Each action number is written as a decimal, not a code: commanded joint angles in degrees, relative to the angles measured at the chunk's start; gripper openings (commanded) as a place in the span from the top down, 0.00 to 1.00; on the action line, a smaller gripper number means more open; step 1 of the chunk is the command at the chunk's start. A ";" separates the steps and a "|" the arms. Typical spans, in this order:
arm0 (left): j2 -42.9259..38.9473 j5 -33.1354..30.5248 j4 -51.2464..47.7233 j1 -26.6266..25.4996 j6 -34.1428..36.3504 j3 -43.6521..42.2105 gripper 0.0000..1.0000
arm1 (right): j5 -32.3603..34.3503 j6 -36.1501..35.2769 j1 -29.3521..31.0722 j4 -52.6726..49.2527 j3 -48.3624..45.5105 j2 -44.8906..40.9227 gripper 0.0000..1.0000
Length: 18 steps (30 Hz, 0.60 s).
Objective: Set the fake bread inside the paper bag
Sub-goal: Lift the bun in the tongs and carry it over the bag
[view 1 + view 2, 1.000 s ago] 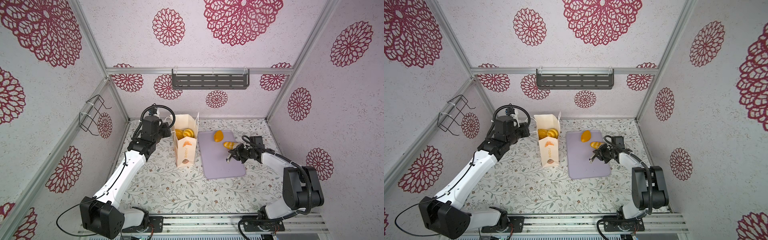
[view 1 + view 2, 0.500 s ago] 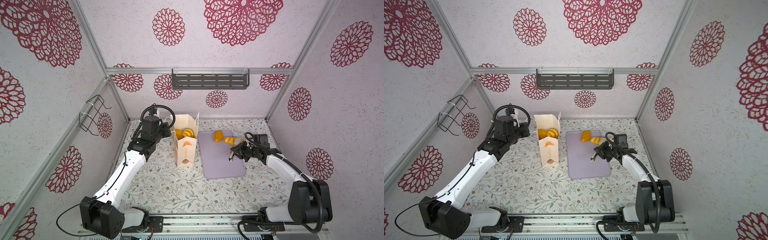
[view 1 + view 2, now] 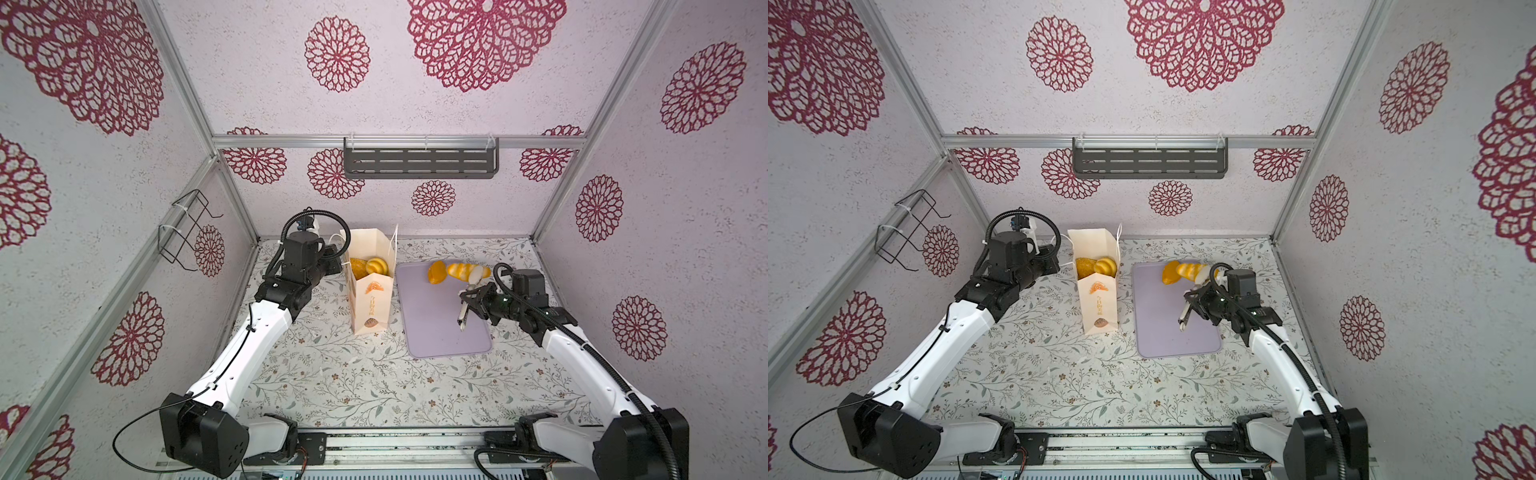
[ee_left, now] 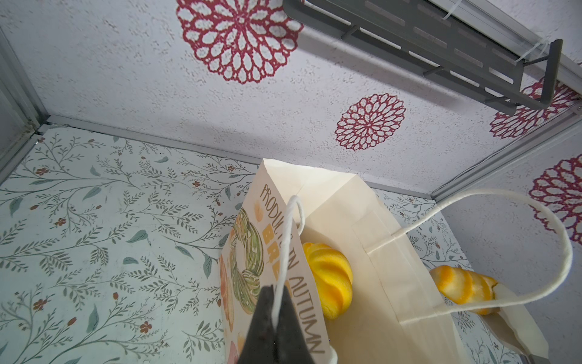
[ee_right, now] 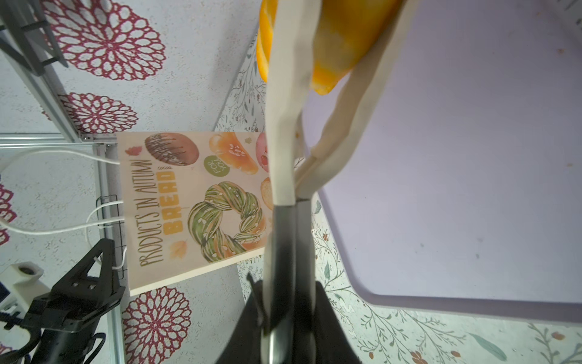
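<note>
The right pincer, gripping tongs, has shifted the ribbed roll toward the lilac tray's far edge, beside the orange bun.

Bright even light; soft shadows

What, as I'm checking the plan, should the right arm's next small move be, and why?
Probably carry the long ribbed orange-yellow roll, pinched in cream-tipped metal tongs held by the right gripper, leftward over the tall cream paper bag. Its mouth stands open, the left gripper shut on its white cord handle; the roll hangs above the lilac tray.
</note>
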 commanded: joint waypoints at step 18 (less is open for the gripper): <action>-0.88 -0.02 0.25 -0.28 0.70 0.15 1.00 | 9.92 -5.99 9.55 -0.71 15.75 -4.22 0.97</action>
